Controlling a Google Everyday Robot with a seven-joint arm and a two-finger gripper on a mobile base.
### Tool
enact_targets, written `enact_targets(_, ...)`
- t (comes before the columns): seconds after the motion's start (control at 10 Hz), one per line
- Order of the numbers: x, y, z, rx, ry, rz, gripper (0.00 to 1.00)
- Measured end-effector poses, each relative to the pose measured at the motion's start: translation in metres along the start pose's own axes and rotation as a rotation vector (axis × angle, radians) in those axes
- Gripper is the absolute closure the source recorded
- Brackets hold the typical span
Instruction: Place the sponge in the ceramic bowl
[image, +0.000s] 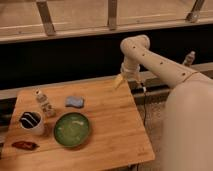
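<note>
The light blue-grey sponge (74, 102) lies flat on the wooden table (115, 125), toward its back edge and left of centre. Just in front of it sits the green ceramic bowl (72, 129), with nothing inside. My gripper (119, 81) hangs at the end of the cream arm above the table's back right edge, well to the right of the sponge and holding nothing that I can see.
A small bottle (44, 103) stands left of the sponge. A white mug with a black, white-striped thing in its mouth sits at the left edge, and a dark red flat object (25, 145) lies at the front left corner. Dark wall and railing run behind.
</note>
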Motion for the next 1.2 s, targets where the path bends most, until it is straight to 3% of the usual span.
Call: enact_targets(1.2, -0.0013, 0.0002, -0.0029, 0.003, -0.005, -0.021, 0.20)
